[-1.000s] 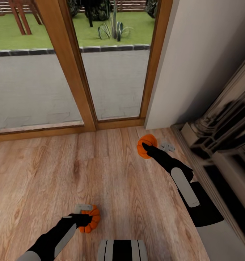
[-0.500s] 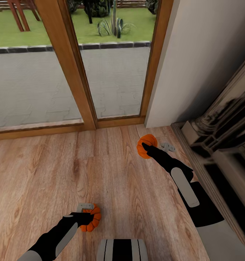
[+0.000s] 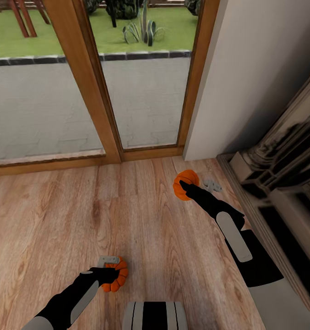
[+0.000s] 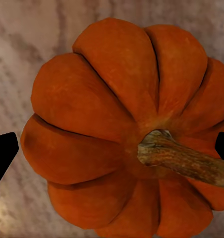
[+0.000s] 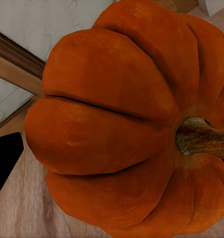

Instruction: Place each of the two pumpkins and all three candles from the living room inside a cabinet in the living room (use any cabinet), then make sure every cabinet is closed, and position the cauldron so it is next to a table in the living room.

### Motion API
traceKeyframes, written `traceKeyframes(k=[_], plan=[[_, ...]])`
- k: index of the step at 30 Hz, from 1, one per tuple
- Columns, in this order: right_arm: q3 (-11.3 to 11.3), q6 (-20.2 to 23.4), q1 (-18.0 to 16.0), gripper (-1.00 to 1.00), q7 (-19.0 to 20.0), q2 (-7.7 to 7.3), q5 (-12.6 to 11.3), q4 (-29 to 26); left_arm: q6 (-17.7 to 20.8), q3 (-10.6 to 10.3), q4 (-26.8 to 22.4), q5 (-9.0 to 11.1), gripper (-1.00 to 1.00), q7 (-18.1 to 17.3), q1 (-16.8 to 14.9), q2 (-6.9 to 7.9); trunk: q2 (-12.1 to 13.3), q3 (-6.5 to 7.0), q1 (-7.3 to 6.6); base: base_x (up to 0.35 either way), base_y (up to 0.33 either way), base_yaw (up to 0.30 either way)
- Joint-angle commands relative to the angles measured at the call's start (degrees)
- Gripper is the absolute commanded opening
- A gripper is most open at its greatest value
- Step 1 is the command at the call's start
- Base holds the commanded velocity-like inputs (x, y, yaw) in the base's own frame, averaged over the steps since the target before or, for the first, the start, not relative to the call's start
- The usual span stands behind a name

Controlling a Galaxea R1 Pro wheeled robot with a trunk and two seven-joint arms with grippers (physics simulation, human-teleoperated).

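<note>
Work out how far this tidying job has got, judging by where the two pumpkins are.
Nothing looks finished. In hand: the left gripper is at one pumpkin near the robot, and the right gripper is at the other pumpkin near the glass doors; each pumpkin sits between a pair of jaws above the wood floor. Left: putting both in a cabinet, then the candles, the closing and the cauldron.

Light wood plank floor (image 3: 49, 215), runs up to glass door sill at far edge & a dark moulded plinth along right edge. Whether either pumpkin rests on it: can't tell.
</note>
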Motion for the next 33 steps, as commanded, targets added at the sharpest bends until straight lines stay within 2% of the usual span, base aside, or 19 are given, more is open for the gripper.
traceKeyframes(k=[1,12,13,33], plan=[[0.1,0.0,0.0,-1.00,-0.5,-0.05,-0.6,-0.1,0.2,-0.3,1.7,0.0,1.00,0.6,0.0,0.11,0.0,-0.04,0.00,0.000,0.000,0.000],[0.1,0.0,-0.1,-1.00,-0.5,-0.05,-0.6,-0.1,0.3,-0.3,1.7,0.0,1.00,0.6,0.0,0.11,0.0,-0.04,0.00,0.000,0.000,0.000],[0.1,0.0,-0.1,-1.00,-0.5,-0.05,-0.6,-0.1,0.3,-0.2,1.7,0.0,-1.00,0.6,0.0,0.11,0.0,-0.04,0.00,0.000,0.000,0.000],[0.1,0.0,0.0,-1.00,-0.5,-0.05,-0.6,0.0,0.3,-0.2,1.7,0.0,-1.00,0.6,0.0,0.19,0.0,-0.04,0.00,0.000,0.000,0.000]])
